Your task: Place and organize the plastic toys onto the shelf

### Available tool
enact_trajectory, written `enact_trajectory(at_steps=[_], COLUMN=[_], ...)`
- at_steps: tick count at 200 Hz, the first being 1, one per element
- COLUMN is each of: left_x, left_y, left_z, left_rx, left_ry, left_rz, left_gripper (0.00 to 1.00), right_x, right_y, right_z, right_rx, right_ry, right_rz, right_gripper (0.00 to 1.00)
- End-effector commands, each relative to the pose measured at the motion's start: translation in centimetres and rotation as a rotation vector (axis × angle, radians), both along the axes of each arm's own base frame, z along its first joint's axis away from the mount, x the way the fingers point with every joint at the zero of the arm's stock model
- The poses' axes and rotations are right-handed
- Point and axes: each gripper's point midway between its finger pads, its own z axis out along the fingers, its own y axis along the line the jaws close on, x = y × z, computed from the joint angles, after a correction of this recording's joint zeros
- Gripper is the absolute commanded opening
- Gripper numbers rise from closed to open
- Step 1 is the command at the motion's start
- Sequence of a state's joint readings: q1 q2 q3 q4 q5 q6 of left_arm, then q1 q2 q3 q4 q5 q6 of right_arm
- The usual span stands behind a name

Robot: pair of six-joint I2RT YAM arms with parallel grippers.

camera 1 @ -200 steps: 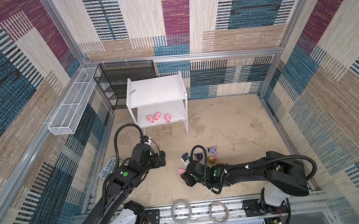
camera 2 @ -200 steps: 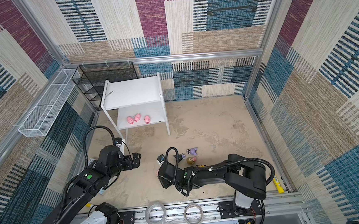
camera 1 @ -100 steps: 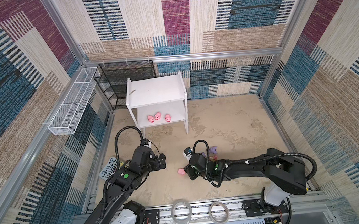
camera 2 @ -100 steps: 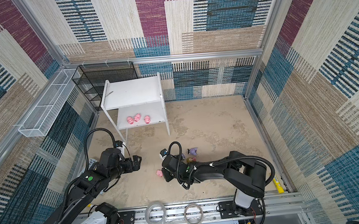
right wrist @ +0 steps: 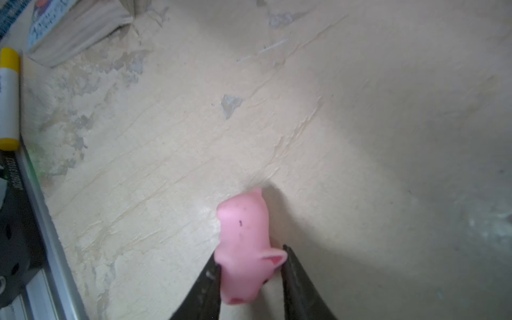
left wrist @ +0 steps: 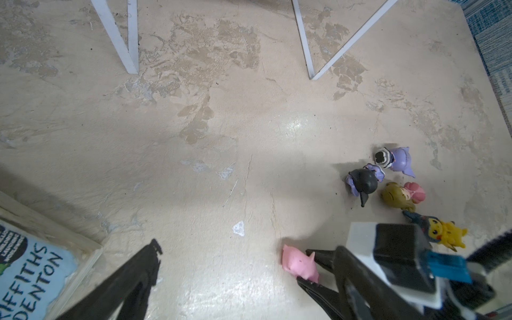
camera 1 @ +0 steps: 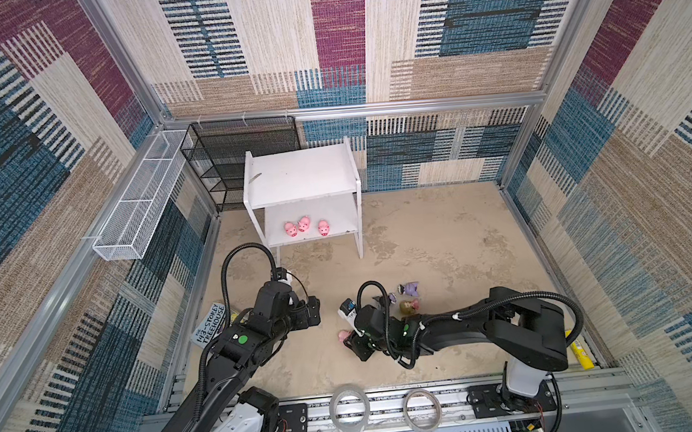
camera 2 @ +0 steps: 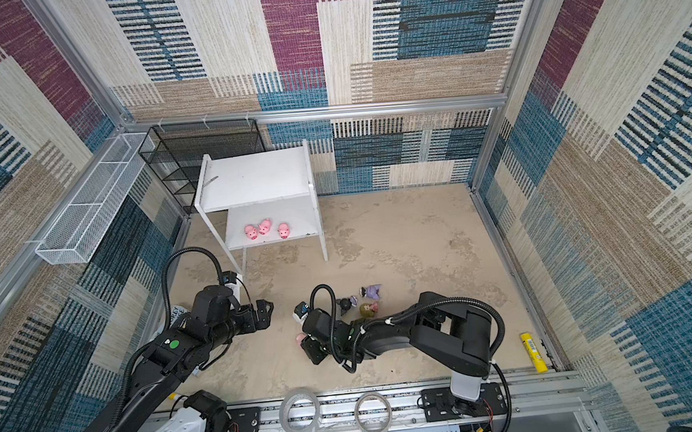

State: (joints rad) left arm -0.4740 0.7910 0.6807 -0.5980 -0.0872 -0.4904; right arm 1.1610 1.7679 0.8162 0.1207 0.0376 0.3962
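With my right fingers (right wrist: 202, 299) part open around the head of the small pink plastic pig (right wrist: 243, 238) lying on the beige surface (right wrist: 277, 110), left fingers (left wrist: 130, 279) spread empty, I should close the right ones on it, then lift straight up slowly before swinging toward the white two-tier board shelf (camera 1: 299, 174).

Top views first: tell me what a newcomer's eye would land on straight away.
Three pink pigs stand in a row on the lower tier of the white shelf at the back left, bright against the boards. On the floor in front, the right claw is part open around a fourth pink pig, with a huddle of four other figures just beside that arm.
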Motion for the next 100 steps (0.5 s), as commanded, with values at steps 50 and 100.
enact_trajectory(at_steps=[50,100], left_x=[0.2,0.0], left_y=[-0.4,-0.3], left_z=[0.1,-0.2], left_rx=[-0.026,-0.029], left_ry=[0.005,0.015], left_rz=[0.006,0.007], left_gripper=[0.99,0.99], right_x=[-2.9,-3.4], right_y=[-1.2,-2.4], right_z=[-0.8,2.9], right_rx=[-0.040,0.058], right_ry=[-0.002,-0.082], right_rz=[0.023,0.041], right_gripper=[0.43,0.58])
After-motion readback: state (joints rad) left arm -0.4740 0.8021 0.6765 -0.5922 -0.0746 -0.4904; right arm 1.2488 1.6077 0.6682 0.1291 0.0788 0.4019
